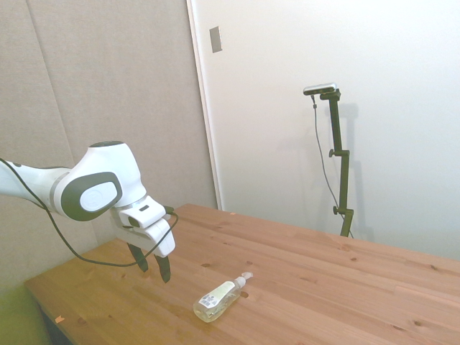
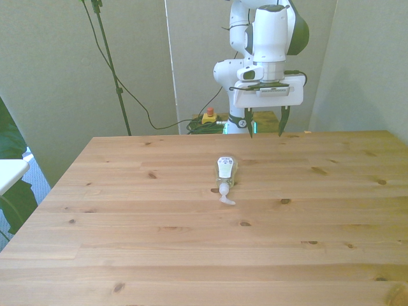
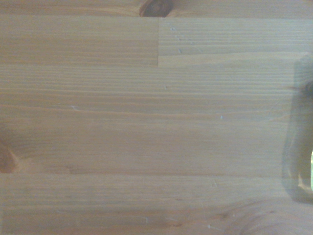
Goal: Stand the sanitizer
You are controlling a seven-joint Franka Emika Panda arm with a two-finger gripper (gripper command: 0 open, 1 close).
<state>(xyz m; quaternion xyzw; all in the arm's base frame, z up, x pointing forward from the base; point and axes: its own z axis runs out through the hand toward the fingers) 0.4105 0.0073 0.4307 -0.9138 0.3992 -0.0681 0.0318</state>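
Note:
The sanitizer (image 1: 220, 298) (image 2: 225, 172) lies on its side on the wooden table (image 1: 345, 287) (image 2: 191, 242), a small clear bottle with yellowish liquid, a white label and a white pump top. In the front view its pump end points toward the camera. My gripper (image 1: 154, 267) (image 2: 264, 123) hangs open above the table's far edge, apart from the bottle and holding nothing. In the front view it is behind the bottle and a little to the right. The wrist view shows wood grain (image 3: 146, 122) and part of the bottle at the right edge.
A wall and a door frame (image 1: 205, 108) stand behind the table in the side view. Cables and a small yellow box with a red button (image 2: 208, 116) lie on a wooden surface behind the table. A white surface edge (image 2: 9, 172) shows at the front view's left.

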